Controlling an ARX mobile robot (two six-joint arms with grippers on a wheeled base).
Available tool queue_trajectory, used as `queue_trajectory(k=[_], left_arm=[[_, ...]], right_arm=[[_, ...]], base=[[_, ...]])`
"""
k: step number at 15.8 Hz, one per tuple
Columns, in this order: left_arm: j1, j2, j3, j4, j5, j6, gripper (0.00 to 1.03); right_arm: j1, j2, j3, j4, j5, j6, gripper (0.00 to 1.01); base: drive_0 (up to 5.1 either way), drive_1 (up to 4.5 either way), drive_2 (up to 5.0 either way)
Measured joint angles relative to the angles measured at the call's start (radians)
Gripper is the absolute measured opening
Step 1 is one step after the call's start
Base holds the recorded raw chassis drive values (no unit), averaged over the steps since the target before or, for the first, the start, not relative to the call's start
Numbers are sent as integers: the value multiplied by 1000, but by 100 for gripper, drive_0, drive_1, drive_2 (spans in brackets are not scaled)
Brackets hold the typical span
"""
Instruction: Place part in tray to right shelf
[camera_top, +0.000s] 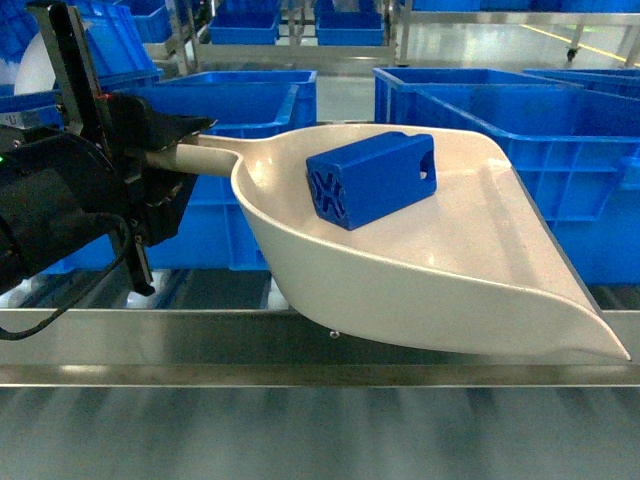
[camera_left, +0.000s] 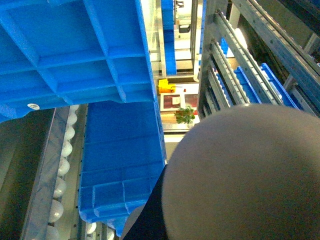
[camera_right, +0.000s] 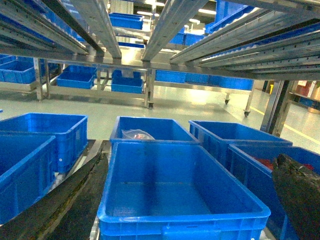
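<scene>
Steel front rail of the right shelf (camera_top: 320, 345) runs beneath the tray (camera_top: 420, 270); the part (camera_top: 372, 180) lies inside it. Left end effector (camera_top: 165, 150) pinches the tray handle; right end effector (camera_right: 185, 200) is spread over blue crates (camera_right: 182, 200).

This is looking like a warehouse or factory parts store. Large blue plastic crates (camera_right: 182, 200) are sitting in rows on a stainless-steel flow rack (camera_top: 320, 345), and white rollers (camera_left: 62, 167) are running along its lanes beside a crate. Overhead, more sloped steel lanes (camera_right: 165, 25) are carrying further blue crates, and other racks of the same kind are standing across a smooth, glossy grey floor (camera_right: 150, 107) with a yellow line painted on it. Bright ceiling lights are reflecting off that floor. One crate at the back is holding a clear plastic bag (camera_right: 137, 134).
</scene>
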Motion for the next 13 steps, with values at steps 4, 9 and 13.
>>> queue_trajectory(k=[4, 9, 13], left_arm=[[0, 0, 0, 0, 0, 0, 14], [0, 0, 0, 0, 0, 0, 14], [-37, -117, 17, -269, -195, 216, 14]], right_arm=[[0, 0, 0, 0, 0, 0, 98], [0, 0, 0, 0, 0, 0, 98], [0, 0, 0, -2, 0, 0, 98]], base=[[-5, 424, -434], [0, 0, 0], [0, 0, 0]])
